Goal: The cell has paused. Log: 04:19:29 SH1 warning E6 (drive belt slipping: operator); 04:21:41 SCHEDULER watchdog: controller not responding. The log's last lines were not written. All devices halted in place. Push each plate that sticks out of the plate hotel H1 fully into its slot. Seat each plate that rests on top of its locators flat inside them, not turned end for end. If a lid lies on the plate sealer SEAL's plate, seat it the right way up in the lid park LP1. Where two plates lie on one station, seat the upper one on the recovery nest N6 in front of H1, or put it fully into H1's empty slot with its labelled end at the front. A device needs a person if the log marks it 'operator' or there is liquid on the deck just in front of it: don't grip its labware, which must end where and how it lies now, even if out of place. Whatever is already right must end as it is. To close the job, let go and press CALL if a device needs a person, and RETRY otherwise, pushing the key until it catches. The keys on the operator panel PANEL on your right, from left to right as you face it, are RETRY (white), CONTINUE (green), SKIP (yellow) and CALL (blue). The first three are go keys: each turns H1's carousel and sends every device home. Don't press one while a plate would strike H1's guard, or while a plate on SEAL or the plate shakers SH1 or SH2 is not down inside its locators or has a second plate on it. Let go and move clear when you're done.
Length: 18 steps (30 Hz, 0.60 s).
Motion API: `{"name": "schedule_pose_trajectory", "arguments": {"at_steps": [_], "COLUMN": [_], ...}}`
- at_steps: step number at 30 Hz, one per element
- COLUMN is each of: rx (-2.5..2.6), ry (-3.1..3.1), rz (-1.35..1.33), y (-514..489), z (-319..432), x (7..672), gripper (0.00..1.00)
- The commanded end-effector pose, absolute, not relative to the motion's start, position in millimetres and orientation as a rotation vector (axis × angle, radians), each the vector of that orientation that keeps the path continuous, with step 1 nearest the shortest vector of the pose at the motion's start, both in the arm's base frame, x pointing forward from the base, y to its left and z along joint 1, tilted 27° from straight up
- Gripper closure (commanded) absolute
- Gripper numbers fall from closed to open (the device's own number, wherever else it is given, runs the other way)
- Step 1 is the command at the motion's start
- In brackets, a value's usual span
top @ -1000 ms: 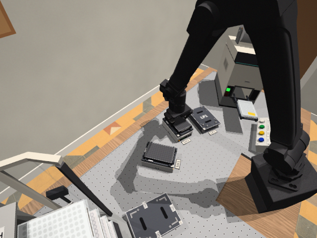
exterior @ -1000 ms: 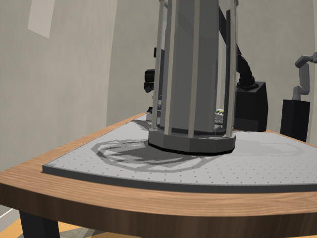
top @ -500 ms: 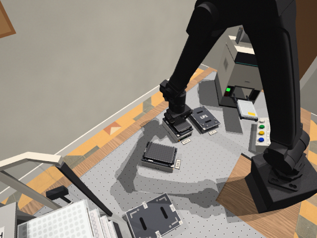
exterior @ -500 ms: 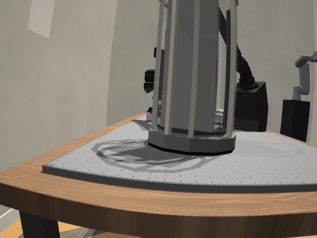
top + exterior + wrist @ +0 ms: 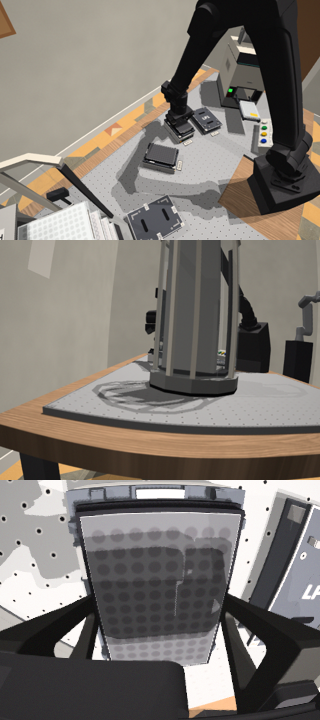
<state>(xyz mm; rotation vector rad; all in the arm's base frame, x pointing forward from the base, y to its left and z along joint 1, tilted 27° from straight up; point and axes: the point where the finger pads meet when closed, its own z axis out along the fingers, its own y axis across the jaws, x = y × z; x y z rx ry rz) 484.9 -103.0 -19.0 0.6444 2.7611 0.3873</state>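
Note:
My gripper (image 5: 181,121) (image 5: 159,600) is shut on the long sides of a dark see-through well plate (image 5: 185,127) (image 5: 155,597) over the shaker SH2 (image 5: 172,134) (image 5: 112,493). A black edge shows just beyond the plate; whether the plate touches SH2 is unclear. A dark plate (image 5: 162,154) lies on the shaker SH1 (image 5: 155,167). A white plate with a yellow patch (image 5: 247,107) lies at the sealer SEAL (image 5: 242,74). Lid park LP1 (image 5: 206,121) (image 5: 306,575) and nest N6 (image 5: 154,214) are bare. Plates show in hotel H1 (image 5: 193,379), its front partly out of view.
The operator panel (image 5: 264,147) (image 5: 221,356) stands near the arm's base (image 5: 263,191), with white, green, yellow and blue keys. LP1 is right beside SH2. The hotel's frame posts (image 5: 85,189) rise at the lower left of the top view.

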Motion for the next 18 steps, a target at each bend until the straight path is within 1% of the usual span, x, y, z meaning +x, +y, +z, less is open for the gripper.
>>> {"name": "schedule_pose_trajectory", "arguments": {"at_steps": [1, 18], "rx": [0.648, 0.64], "ry": [2.741, 2.737], "rz": [0.383, 0.382], "y": [-102.6, -100.8], "z": [-15.8, -16.7], "x": [499.3, 503.4], "gripper": [0.16, 0.16]}}
